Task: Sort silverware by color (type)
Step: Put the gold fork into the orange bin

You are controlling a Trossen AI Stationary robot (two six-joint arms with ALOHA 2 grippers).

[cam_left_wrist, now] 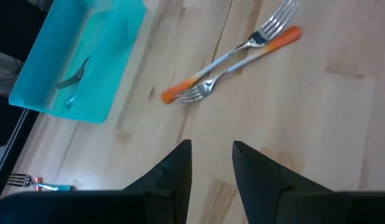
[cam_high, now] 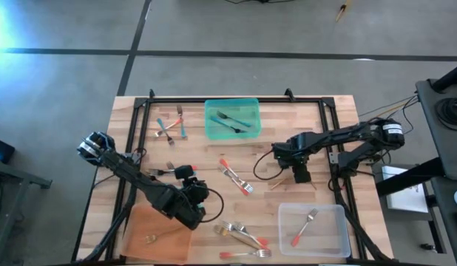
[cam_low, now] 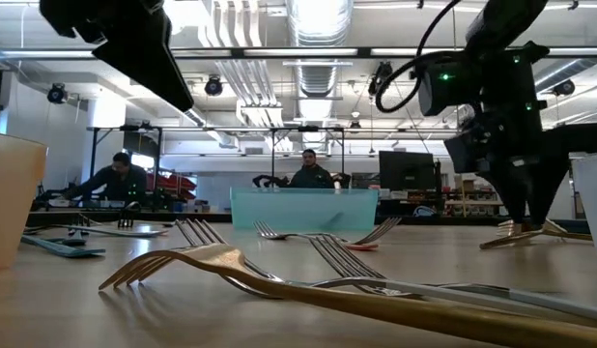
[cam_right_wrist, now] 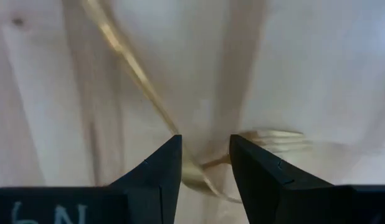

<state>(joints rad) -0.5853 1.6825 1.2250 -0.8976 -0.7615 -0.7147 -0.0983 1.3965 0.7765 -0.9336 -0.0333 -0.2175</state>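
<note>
Ideally, my right pincer (cam_right_wrist: 205, 163), spread astride the gold fork (cam_right_wrist: 133, 71) on the bench (cam_high: 317, 140), closes squarely on its slim handle before lifting; my left pincer (cam_left_wrist: 211, 165) waits, spread.

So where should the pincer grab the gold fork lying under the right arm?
Best around the thin handle, a bit back from the prongs, coming straight down. The gold fork lies flat on the wooden table, so only its two long edges give the fingers anything to squeeze. The right pincer is open, straddling it near the prong end.
</note>
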